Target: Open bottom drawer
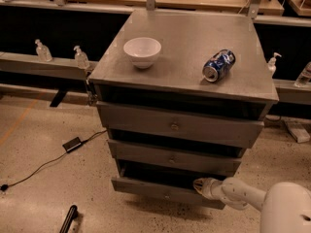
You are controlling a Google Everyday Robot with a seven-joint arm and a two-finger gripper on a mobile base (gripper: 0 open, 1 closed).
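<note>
Camera view: the gripper (199, 185) is seen low at the front of the grey cabinet (187, 30), its tip set at the upper edge of the bottom drawer (155, 189). The drawer stretches mostly to the gripper's left and is pulled slightly out. Whether the gripper is open or closed cannot be told. High above it, a white bowl (142, 51) and a blue can (218, 65) are placed.
</note>
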